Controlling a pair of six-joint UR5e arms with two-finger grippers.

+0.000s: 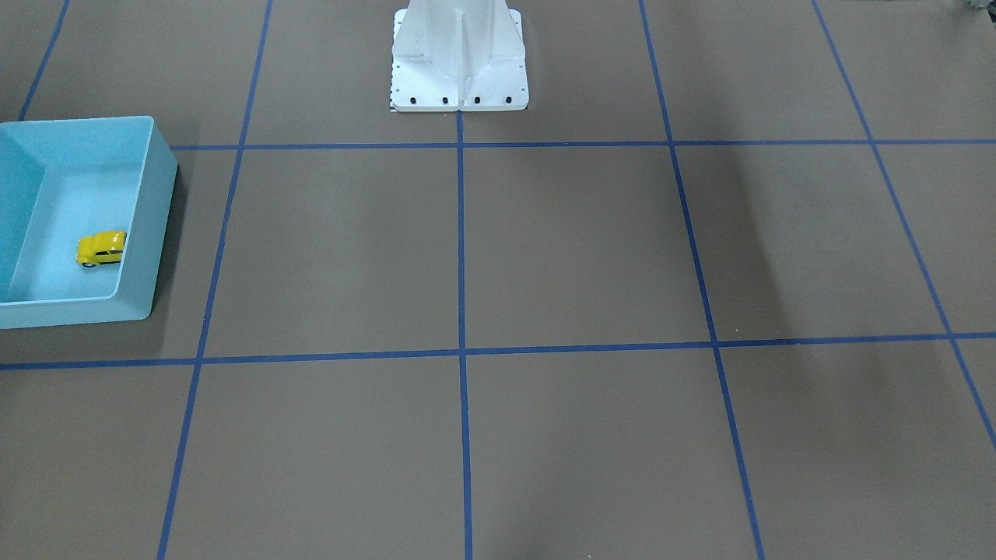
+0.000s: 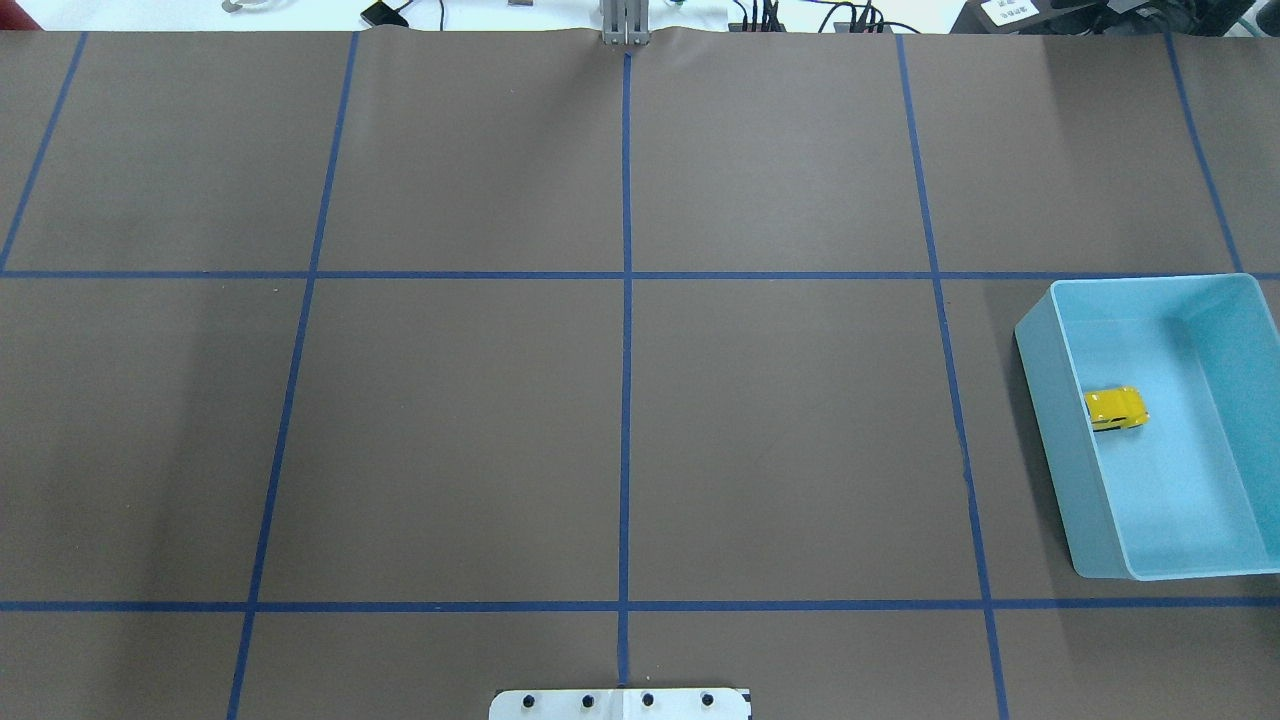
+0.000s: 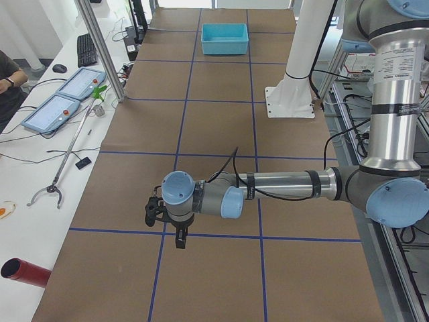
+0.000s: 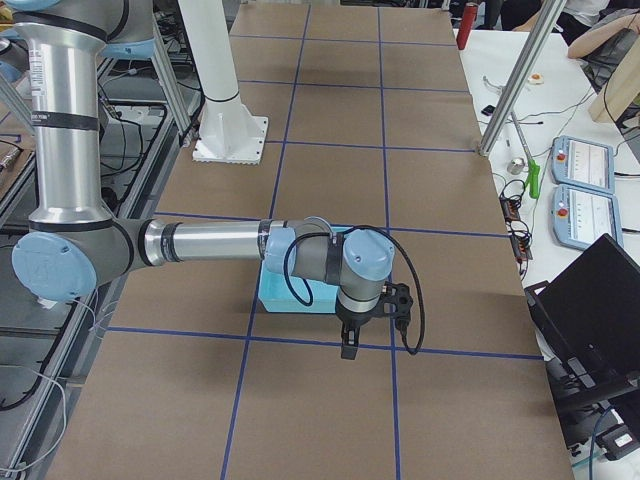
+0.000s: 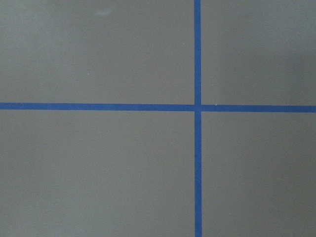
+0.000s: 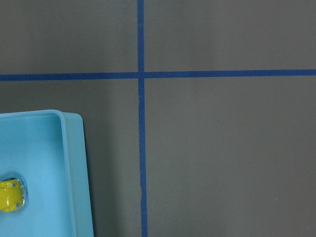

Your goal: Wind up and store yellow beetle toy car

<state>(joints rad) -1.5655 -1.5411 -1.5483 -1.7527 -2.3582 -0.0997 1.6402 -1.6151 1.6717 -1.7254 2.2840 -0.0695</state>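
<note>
The yellow beetle toy car [image 1: 101, 249] lies on the floor of the light blue bin [image 1: 152, 194], close to one long wall. It also shows in the overhead view [image 2: 1115, 408] and at the edge of the right wrist view [image 6: 10, 196]. The bin [image 2: 1045, 390] stands at the table's right side. My right gripper [image 4: 347, 347] hangs above the table just beyond the bin [image 4: 300, 297]; I cannot tell if it is open or shut. My left gripper [image 3: 179, 240] hangs over bare table far from the bin [image 3: 224, 39]; I cannot tell its state.
The white robot pedestal [image 1: 459, 62] stands at the table's middle edge. Blue tape lines [image 2: 626, 400] grid the brown table. Beside the table are control pads [image 3: 67, 100], a red cylinder [image 3: 23, 272] and a laptop [image 4: 590, 300].
</note>
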